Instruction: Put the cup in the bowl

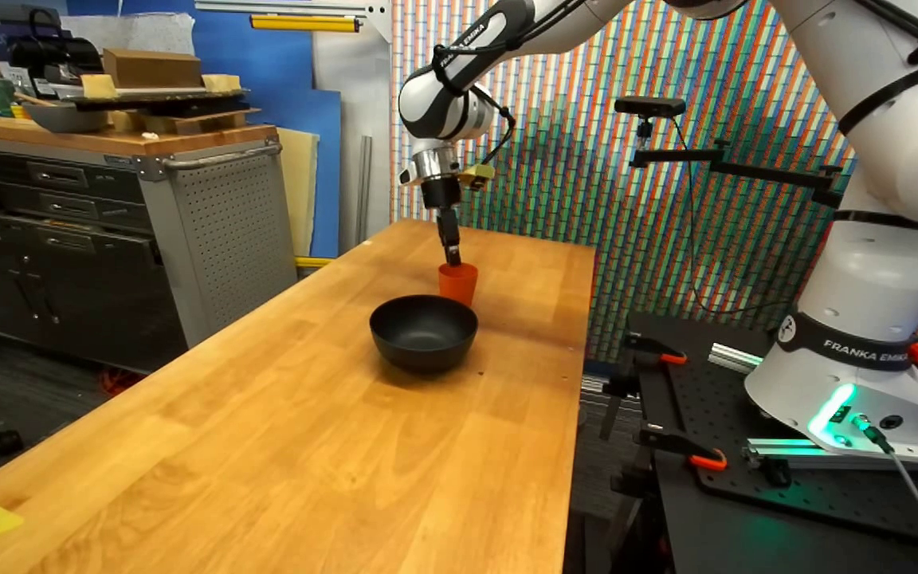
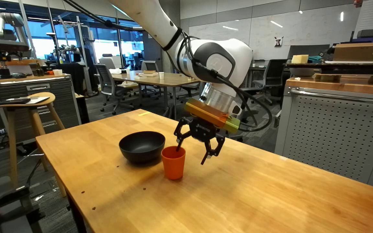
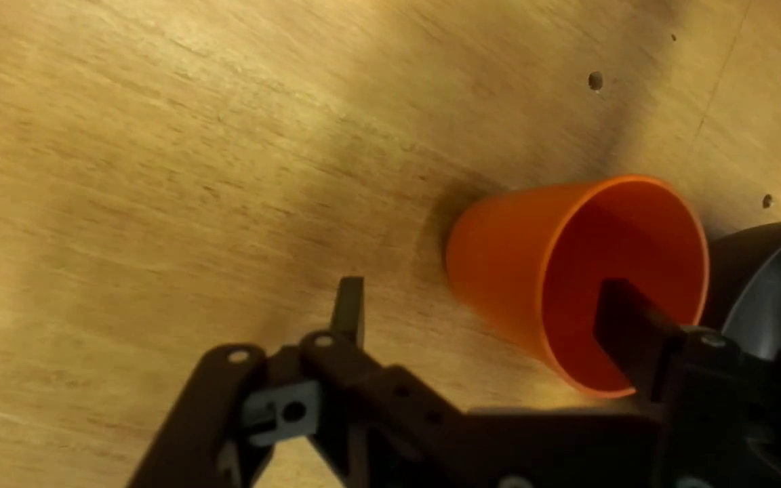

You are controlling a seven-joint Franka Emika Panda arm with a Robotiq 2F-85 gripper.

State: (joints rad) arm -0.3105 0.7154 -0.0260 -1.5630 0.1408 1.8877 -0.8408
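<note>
The gripper (image 2: 190, 156) hangs tilted with its fingers spread wide and nothing gripped between them, one fingertip at the mouth of the orange cup (image 2: 173, 166), which stands upright on the wooden table (image 2: 238, 194) just beside the black bowl (image 2: 138, 156).

"FRANKA EMIKA" (image 1: 865, 351) on the arm (image 1: 901, 151)

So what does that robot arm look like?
The arm is rounded and white, with dark panels, strapped black cables, FRANKA EMIKA lettering and a green light at its base. Beyond a silver collar, the end effector is black with two jointed fingers.
</note>
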